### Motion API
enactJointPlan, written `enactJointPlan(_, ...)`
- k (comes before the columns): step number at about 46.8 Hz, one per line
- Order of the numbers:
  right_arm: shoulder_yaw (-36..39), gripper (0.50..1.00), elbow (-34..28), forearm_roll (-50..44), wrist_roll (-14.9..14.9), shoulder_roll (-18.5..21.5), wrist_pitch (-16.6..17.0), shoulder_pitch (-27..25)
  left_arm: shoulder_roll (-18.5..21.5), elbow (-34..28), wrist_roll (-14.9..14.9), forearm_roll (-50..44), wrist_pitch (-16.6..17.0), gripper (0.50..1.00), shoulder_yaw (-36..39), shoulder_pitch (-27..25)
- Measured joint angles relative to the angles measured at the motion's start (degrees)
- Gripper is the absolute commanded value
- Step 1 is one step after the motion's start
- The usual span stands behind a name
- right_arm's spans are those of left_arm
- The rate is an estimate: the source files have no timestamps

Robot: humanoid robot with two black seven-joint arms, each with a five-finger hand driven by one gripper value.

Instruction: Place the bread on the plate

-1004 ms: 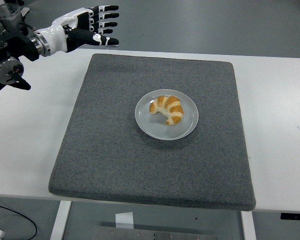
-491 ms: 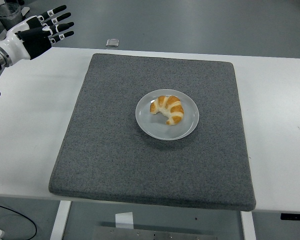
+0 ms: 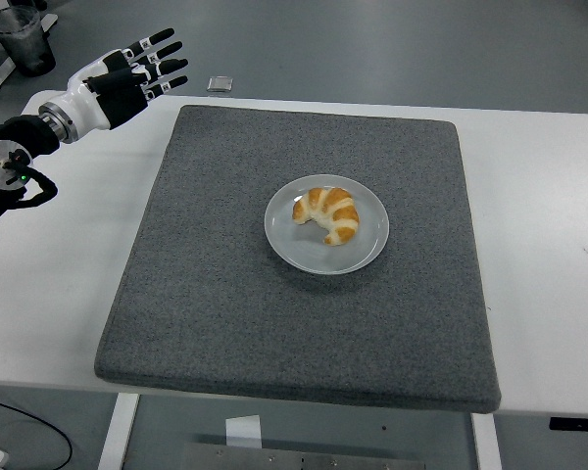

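Nothing seems left to place: the bread [image 3: 328, 214] lies on the plate [image 3: 284, 245], and the left hand [image 3: 127, 70], fingers [image 3: 162, 51] spread and empty, need only rest off the tabletop [image 3: 59, 264].

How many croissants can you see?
1. The croissant lies on the grey plate, in the middle of the dark mat. Nothing in view could hide another.

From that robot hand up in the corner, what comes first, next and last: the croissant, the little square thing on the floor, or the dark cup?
From the left hand:
1. Small square object, just to its right, beyond the table.
2. Dark cup, far left corner.
3. Croissant, on the plate mid-mat.
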Motion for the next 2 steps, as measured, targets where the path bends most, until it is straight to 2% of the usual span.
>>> enactJointPlan(2, 0.0, 0.932, 0.0, 0.0, 0.0, 0.0, 0.0, 0.0, 0.0, 0.0, 0.0, 0.0, 0.0, 1.000, 0.0, 0.0)
